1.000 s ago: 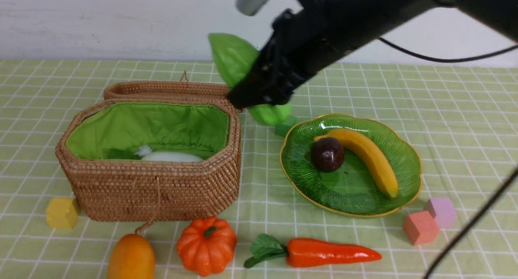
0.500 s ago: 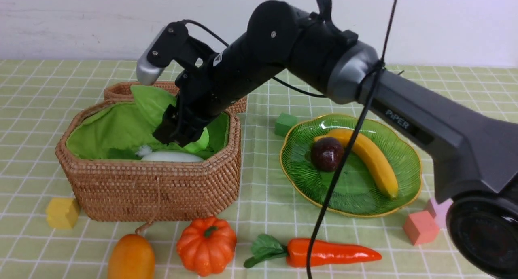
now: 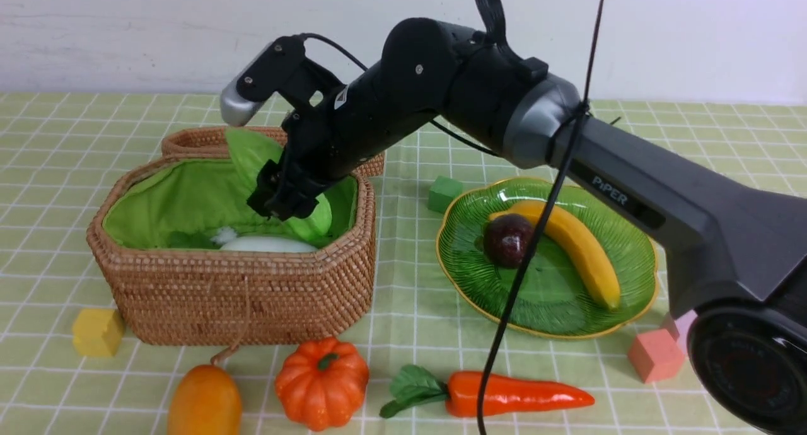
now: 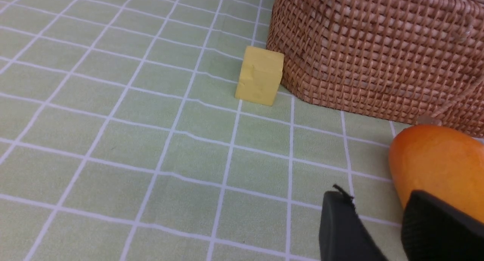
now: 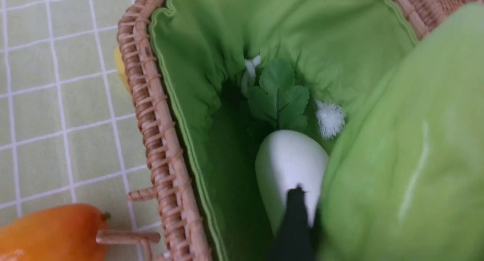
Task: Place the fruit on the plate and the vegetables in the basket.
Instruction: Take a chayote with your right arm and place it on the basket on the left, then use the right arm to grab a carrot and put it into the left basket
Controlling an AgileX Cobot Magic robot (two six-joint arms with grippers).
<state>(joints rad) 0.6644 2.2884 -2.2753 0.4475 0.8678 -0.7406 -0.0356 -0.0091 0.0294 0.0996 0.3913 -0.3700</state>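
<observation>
My right gripper [image 3: 280, 198] reaches into the wicker basket [image 3: 239, 290] with the pale green vegetable [image 3: 315, 217] between its jaws. In the right wrist view a thin dark gap separates the one visible finger [image 5: 297, 215] from the vegetable [image 5: 408, 159]. The white radish [image 5: 289, 159] lies on the basket's floor. The banana [image 3: 577, 246] and the maroon fruit [image 3: 507, 239] lie on the green plate [image 3: 649, 258]. The mango [image 3: 205, 400], pumpkin [image 3: 321, 381] and carrot [image 3: 510, 394] sit along the table's front. My left gripper [image 4: 378, 215] is open and empty beside the mango [image 4: 438, 166].
The basket's lid [image 3: 202, 142] lies behind it. A yellow cube [image 3: 98, 331] sits at the basket's left corner and a green cube [image 3: 444, 193] behind the plate. A pink cube [image 3: 654, 354] sits right of the plate. A black cable [image 3: 536, 233] hangs across the plate.
The right arm swung left from behind the plate to inside the basket, carrying the pale green vegetable. In the last half second it shifted slightly up and right.
</observation>
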